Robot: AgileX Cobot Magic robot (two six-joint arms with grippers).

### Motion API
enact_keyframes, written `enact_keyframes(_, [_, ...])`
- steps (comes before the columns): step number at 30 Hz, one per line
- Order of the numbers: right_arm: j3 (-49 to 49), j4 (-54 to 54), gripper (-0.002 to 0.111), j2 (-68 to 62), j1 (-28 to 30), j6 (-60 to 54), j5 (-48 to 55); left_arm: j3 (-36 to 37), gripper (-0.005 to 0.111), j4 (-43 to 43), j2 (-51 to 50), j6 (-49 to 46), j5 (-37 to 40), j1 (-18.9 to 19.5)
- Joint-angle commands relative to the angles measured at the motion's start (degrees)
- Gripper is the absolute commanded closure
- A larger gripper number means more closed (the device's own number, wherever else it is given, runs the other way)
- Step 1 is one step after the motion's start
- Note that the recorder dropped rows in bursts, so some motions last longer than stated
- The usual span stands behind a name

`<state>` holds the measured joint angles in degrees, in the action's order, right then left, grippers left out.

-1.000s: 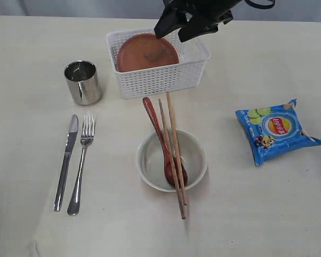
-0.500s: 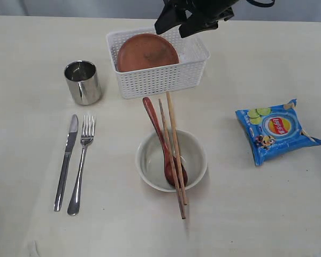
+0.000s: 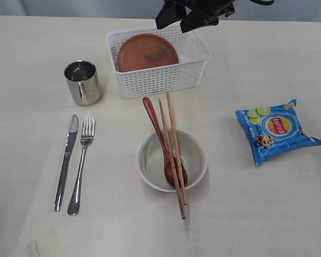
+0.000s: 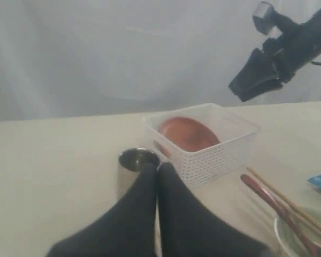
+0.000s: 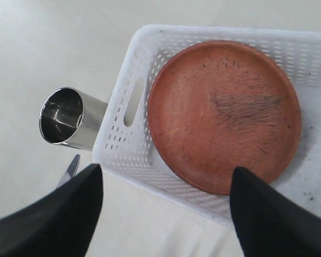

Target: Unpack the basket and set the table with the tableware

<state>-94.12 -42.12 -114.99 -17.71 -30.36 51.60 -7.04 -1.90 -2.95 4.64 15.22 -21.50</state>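
Right fingers (image 3: 167, 13) higher in image, arm (image 3: 209, 6) cropped @ top

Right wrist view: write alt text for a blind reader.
A brown round plate lies in the white basket, framed by the open right tool's dark fingers. A steel cup stands on the table beside the basket.

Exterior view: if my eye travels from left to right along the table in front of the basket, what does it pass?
Knife → fork → bowl, with the spoon and chopsticks resting on it → blue chip packet.
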Motion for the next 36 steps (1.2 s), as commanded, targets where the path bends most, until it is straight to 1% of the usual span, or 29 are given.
enact_keyframes(1, [-0.37, -0.21, 0.044, 0.57, 0.12, -0.51, -0.52, 0.31, 0.107, 10.91, 0.39, 8.94, 1.34, 0.19])
enact_keyframes(8, [-0.37, -0.21, 0.044, 0.57, 0.12, -0.80, -0.58, 1.61, 0.107, 13.56, 0.39, 8.95, 1.77, 0.27])
enact_keyframes(13, [-0.37, -0.21, 0.044, 0.57, 0.12, -0.80, -0.58, 3.01, 0.107, 13.60, 0.39, 8.84, 1.66, 0.27])
enact_keyframes(17, [-0.37, -0.21, 0.044, 0.57, 0.12, -0.80, -0.58, 5.47, 0.107, 13.60, 0.39, 8.84, -1.32, 0.27])
enact_keyframes(20, [-0.37, -0.21, 0.044, 0.57, 0.12, -0.80, -0.58, 7.04, 0.107, 12.93, 0.39, 8.84, -2.77, 0.27])
enact_keyframes(23, [-0.37, -0.21, 0.044, 0.57, 0.12, -0.80, -0.58, 7.04, 0.107, 11.82, 0.39, 8.84, -3.90, 0.27])
enact_keyframes(29, [-0.37, -0.21, 0.044, 0.57, 0.12, -0.80, -0.58, 7.04, 0.107, 11.48, 0.39, 5.94, -3.22, 0.27])
enact_keyframes(31, [-0.37, -0.21, 0.044, 0.57, 0.12, -0.80, -0.58, 7.04, 0.107, 9.36, 0.39, 4.43, -3.22, 0.41])
enact_keyframes(33, [-0.37, -0.21, 0.044, 0.57, 0.12, -0.80, -0.58, 7.04, 0.107, 5.86, 0.39, 1.75, -3.10, 2.19])
enact_keyframes(36, [-0.37, -0.21, 0.044, 0.57, 0.12, -0.51, -0.58, 7.04, 0.107, 2.67, 0.39, -2.10, -2.98, 7.52])
